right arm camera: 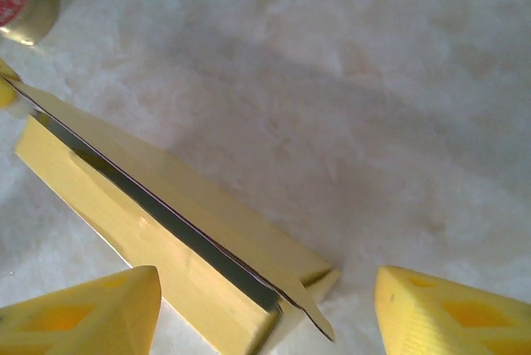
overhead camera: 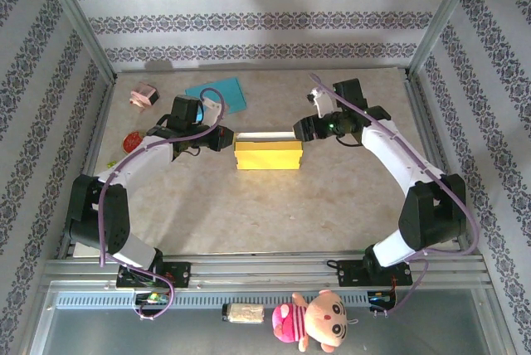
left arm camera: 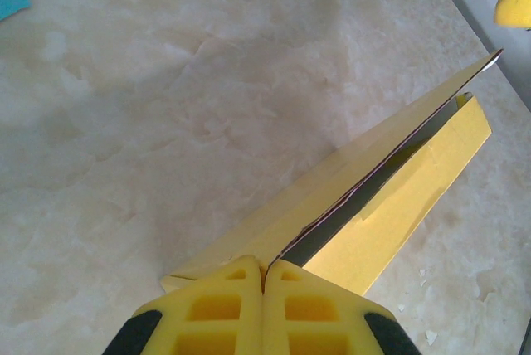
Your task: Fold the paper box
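**A:** Where is the paper box (overhead camera: 268,154) seen?

**B:** It is seen in the middle of the worktop (overhead camera: 274,230), between the two tools. It is long, low and bright yellow.

**A:** How is it held?

**B:** The lid flap (left arm camera: 340,174) is pinched at its left end by the left tool (left arm camera: 265,279). The fingers (left arm camera: 220,305) are pressed together on the thin edge. The right tool (right arm camera: 267,293) is spread wide at the right end, and nothing is gripped by it.

**A:** Is the box shut?

**B:** Not yet. The lid flap is lifted a little, and a dark gap is seen under it all along its length. A small tab (right arm camera: 315,318) is seen sticking out at the right corner.

**A:** What should be done for a good fold?

**B:** It is judged that the lid flap should be brought down slowly and evenly. That way its free edge can be lined up with the wall below. The right end should be guided by the right tool, so the box is not slid or twisted. The tab should be tucked inside first, or it may be bent flat.

**A:** What could be spoiled?

**B:** The paper looks thin. It could be creased or torn if it is pulled too hard.
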Motion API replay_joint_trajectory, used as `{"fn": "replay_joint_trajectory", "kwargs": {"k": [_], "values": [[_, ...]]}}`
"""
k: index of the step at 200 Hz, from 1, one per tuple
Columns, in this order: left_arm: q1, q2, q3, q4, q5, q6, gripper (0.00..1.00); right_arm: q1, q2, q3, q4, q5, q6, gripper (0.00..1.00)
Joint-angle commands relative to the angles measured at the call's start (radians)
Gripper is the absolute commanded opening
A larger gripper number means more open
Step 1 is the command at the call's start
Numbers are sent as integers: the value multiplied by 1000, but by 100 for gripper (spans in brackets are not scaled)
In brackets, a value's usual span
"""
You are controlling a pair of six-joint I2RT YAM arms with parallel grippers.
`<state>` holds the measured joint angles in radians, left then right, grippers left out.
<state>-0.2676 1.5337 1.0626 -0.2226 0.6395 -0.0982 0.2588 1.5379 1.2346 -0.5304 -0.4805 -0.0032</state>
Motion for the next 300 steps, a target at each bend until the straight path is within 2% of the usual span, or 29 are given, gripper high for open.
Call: {"fn": "replay_joint_trajectory", "kwargs": {"k": [1,11,50,69,80,93,110,126,148,163,178,194,223,260,300], "values": [[-23,41,-9,-87,-8,6,4,-8,-35,-31,-17,-33,0,67],[-23,42,-7,-87,-7,6,4,-8,-33,-39,-15,-34,-5,65],[-23,43,-6,-90,-6,6,4,-9,-9,-32,-4,-40,-5,44],[-23,42,-7,-90,-9,6,4,-4,-5,-29,4,-45,7,38],[-21,42,-10,-88,-9,5,4,1,-6,-33,1,-41,4,43],[-23,42,-12,-83,-8,0,4,3,-28,-48,9,-17,13,55],[-23,44,-13,-83,-7,0,4,5,-81,-75,24,6,24,73],[-23,46,-7,-84,-8,2,4,26,-123,-94,-4,14,-21,97],[-22,49,0,-91,-8,5,4,60,-167,-93,-58,56,-77,98],[-22,48,-3,-92,-8,7,4,118,-209,-108,-57,133,-191,98],[-23,45,-6,-88,-5,6,4,194,-225,-103,-52,249,-375,98],[-23,50,-5,-87,-1,6,4,259,-199,-75,-59,315,-595,98],[-23,54,-10,-74,3,-4,4,320,-71,15,-128,364,-950,98],[-23,49,-17,-76,-3,-2,4,326,111,182,-185,351,-1053,98],[-24,43,-19,-77,-4,-3,4,327,244,279,-229,327,-1058,98]]}}
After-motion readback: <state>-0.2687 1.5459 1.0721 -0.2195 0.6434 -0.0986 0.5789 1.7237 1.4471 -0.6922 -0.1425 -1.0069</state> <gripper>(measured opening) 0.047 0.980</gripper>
